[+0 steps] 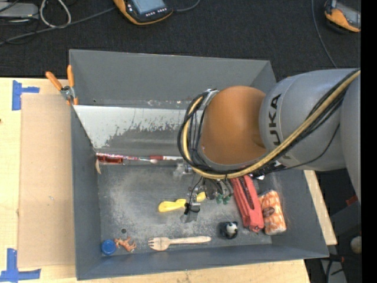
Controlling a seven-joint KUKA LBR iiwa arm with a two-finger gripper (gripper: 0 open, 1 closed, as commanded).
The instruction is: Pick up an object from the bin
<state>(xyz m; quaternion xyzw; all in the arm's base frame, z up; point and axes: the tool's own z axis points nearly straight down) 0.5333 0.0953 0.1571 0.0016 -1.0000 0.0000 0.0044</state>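
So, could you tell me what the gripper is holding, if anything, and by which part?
It cannot be told: the gripper sits low over the middle of the yellow banana-shaped piece on the bin floor, its grip hidden.

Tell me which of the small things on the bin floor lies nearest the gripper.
The yellow banana-shaped piece, mid-floor, right at the gripper; the wooden fork, blue cap and dark ball lie farther off.
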